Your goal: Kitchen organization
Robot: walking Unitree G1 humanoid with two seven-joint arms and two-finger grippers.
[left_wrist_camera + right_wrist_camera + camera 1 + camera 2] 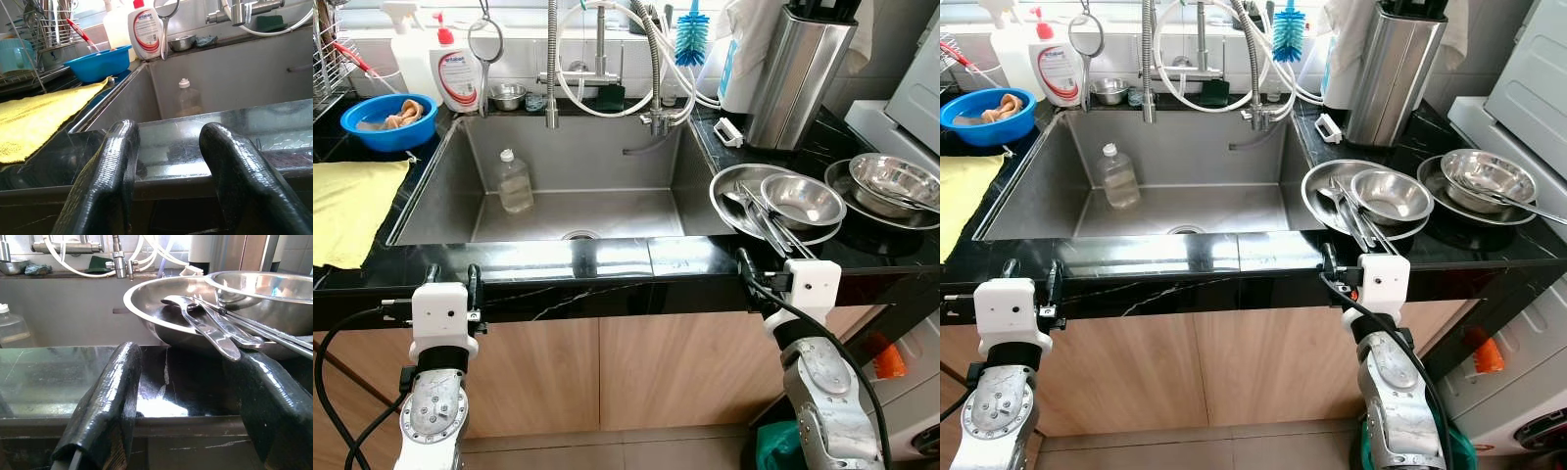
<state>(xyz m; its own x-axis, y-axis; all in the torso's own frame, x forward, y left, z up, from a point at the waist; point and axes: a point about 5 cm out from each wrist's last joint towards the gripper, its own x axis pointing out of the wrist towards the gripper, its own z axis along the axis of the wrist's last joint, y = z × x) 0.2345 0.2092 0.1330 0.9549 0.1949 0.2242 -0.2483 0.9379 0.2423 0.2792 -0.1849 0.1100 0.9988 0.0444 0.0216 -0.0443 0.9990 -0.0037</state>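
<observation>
Left pincer (168, 181) released, fingers spread and holding nothing, tips level with the black tabletop's (607, 264) front edge, just ahead of the steel sink (450, 186). Right pincer (190, 406) also released and empty, at the same front edge, just short of a wide steel plate (146, 298) that carries spoons (205, 328) and a smaller steel bowl (803, 199). Inside the sink, a clear plastic bottle (515, 182) with a white cap stands upright near the left wall. Behind the sink along the back ledge: faucet (601, 49) with looped white hoses, a hanging strainer (485, 44), a small steel cup (508, 96), a blue bottle brush (691, 34). A white dish-soap bottle (457, 70) with red pump bears a red-and-white label; writing too small to read. To the left, a blue bowl (386, 119) and a yellow cloth (352, 206) spread flat on the tabletop. To the right, a steel knife block (798, 73) and a further stack of steel bowls (891, 181). Left wrist view adds a wire dish rack (29, 58) beyond the cloth; right wrist view adds the spoon handles overhanging the plate's rim toward the pincer.
</observation>
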